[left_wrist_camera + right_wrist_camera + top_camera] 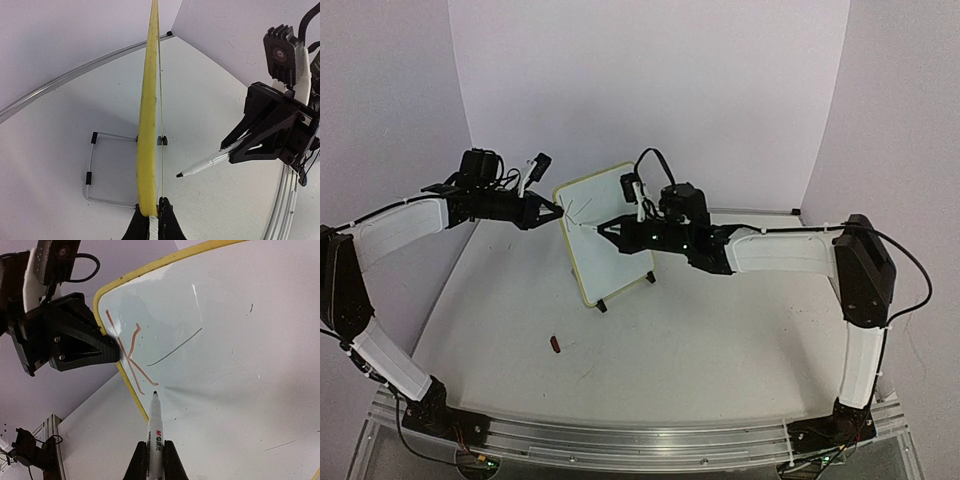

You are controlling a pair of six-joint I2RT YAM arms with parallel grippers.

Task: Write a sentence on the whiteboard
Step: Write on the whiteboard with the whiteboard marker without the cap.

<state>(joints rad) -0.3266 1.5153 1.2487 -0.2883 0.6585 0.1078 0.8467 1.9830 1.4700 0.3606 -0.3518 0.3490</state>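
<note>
The whiteboard (610, 235) stands tilted on its black feet at the table's middle, with its yellow frame seen edge-on in the left wrist view (148, 125). My left gripper (556, 212) is shut on the board's upper left edge (150, 220). My right gripper (607, 228) is shut on a white marker (156, 432), whose tip sits just off the board face (179, 175). Of the sentence, only a pale reddish "K" (127, 352) shows near the top left corner, with a thin dark stroke (175, 347) beside it.
A small red-brown cap-like piece (556, 344) lies on the table in front of the board. A wire stand (90, 170) props the board from behind. A metal rail (620, 440) runs along the near edge, and walls close in behind and at the sides.
</note>
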